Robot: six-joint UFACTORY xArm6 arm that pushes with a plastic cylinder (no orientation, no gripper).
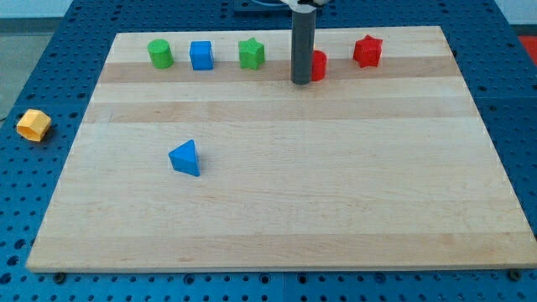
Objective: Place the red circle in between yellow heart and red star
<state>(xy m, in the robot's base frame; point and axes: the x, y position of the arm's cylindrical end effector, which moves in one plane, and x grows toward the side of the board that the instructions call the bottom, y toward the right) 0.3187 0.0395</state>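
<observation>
Red circle (319, 65): short red cylinder, upright on its flat end, partly hidden behind the rod, so only its right part shows. Being round, it has no heading I can read; its axis runs vertical, with no long axis across the bench (277, 210).

Location: top band of the bench, right of centre. My tip (300, 81) sits touching or just beside it on the view's left. Can't tell if there's real contact.

No jaws on this rig, just the straight dark rod, so nothing is held.

Count on the bench, 6 blocks:
- red: 2, the circle and the red star (367, 51), which sits near the circle on its right, slightly higher in view, apart from it
- green: 2, the green cylinder (160, 54) and the green star (251, 54)
- blue: 2, the blue cube (201, 55) in the top row and the blue triangle (185, 158) alone at lower left

Off the bench: 1 yellow block (34, 124), on the blue perforated surface at the view's left edge. Its shape is not clear from here.

Top row left to right: green cylinder, blue cube, green star, tip, red circle, red star.
</observation>
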